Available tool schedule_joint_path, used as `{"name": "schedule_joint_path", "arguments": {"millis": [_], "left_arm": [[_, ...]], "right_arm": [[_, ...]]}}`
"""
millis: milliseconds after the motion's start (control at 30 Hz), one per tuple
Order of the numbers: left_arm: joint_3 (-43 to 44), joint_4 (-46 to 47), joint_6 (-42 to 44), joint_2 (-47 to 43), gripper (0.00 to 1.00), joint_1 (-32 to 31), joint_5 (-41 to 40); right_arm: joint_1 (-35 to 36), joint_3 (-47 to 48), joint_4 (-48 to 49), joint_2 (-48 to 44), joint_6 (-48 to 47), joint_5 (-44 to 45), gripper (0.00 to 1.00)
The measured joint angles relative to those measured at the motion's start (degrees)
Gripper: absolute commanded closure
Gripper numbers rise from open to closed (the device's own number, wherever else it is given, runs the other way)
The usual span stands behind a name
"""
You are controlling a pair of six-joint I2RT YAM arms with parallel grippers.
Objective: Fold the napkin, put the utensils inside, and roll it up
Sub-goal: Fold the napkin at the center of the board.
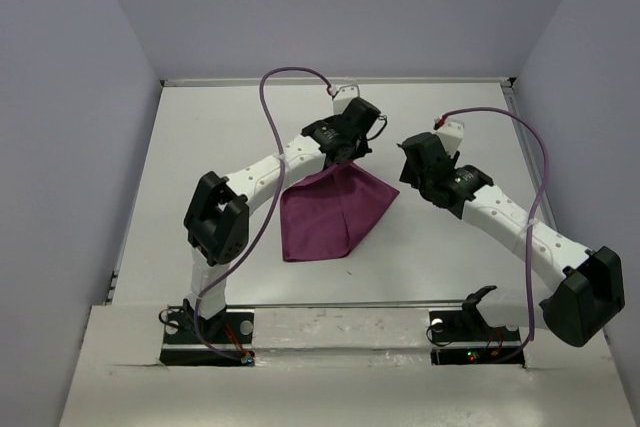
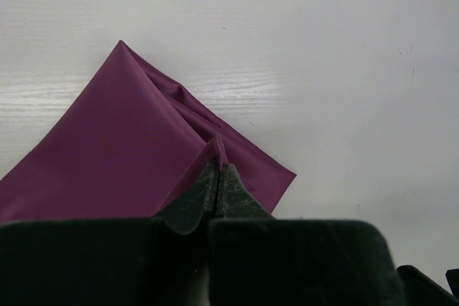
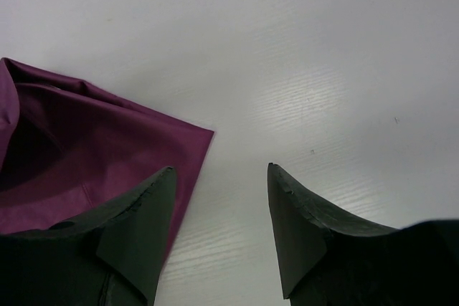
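The plum-purple napkin point(image 1: 330, 212) lies partly folded in the middle of the white table. Its far corner is lifted. My left gripper point(image 1: 345, 155) is shut on that raised corner; in the left wrist view the cloth point(image 2: 136, 141) peaks between the closed fingertips of the left gripper point(image 2: 219, 168). My right gripper point(image 1: 408, 175) hovers just right of the napkin's right corner, open, with nothing between its fingers. In the right wrist view the right gripper point(image 3: 221, 171) stands over bare table, the napkin's corner point(image 3: 100, 141) under its left finger. No utensils are in view.
The table point(image 1: 450, 247) is walled by pale panels on the left, back and right. A metal rail point(image 1: 350, 307) runs along the near edge by the arm bases. Purple cables point(image 1: 270, 107) loop above both arms.
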Motion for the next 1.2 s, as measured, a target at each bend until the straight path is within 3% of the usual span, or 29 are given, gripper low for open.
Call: {"name": "schedule_joint_path", "arguments": {"millis": [567,1200], "left_arm": [[0.1,0.0,-0.8,0.4,1.00,-1.7,1.2],[2.8,-0.5,-1.6,8.6,1.00,-2.8,2.2]], "right_arm": [[0.0,-2.1,-0.1,-1.2,0.2,1.1,0.39],[0.0,-3.7,-0.2,-4.3,1.0,1.7,0.36]]}}
